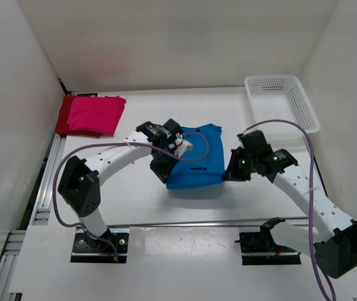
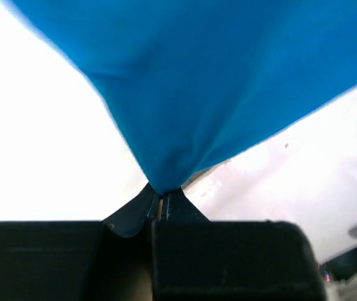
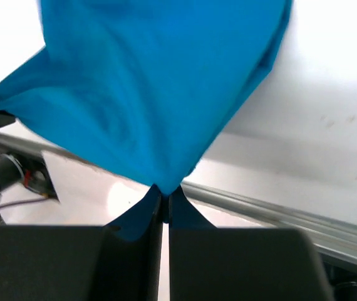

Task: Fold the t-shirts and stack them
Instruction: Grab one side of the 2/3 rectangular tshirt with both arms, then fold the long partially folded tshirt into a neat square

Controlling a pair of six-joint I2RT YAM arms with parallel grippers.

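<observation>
Two grippers clamp the blue shirt (image 1: pixel 197 160) by its near corners, the left gripper (image 1: pixel 164 168) at one end and the right gripper (image 1: pixel 232 170) at the other. Each wrist camera shows its jaws pressed together on a pinch of blue cloth, the fabric fanning out from the fingertips. The shirt sits left of the white basket (image 1: pixel 282 100) and nearer the arms, its near edge raised above the table (image 1: pixel 134 197) over a shadow. Well to the basket's left, at about the same depth, the pink shirt (image 1: pixel 97 114) lies folded on the red shirt (image 1: pixel 61 119), whose edge shows along its left side.
</observation>
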